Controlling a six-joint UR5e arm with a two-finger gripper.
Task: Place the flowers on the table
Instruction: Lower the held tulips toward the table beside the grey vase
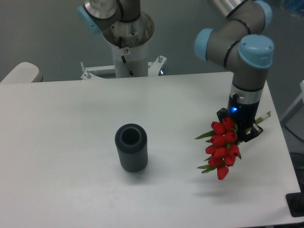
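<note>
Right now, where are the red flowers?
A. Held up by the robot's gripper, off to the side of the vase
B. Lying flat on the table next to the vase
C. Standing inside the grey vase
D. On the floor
A. The flowers hang from the gripper above the table, their shadow falling on the white top below them, while the grey vase stands apart with its opening bare.

Robotics lab or test cell. Industrial arm [242, 47], grey links with light-blue joint caps, bolted by metal base bracket [123, 69] at far edge of plain white surface [71, 118]. Blue status light glowing on wrist [233, 110]. Bare grey-green floor behind. No home furnishings; sparse staged props only, ribbed dark cylinder [131, 147] standing alone mid-surface.
</note>
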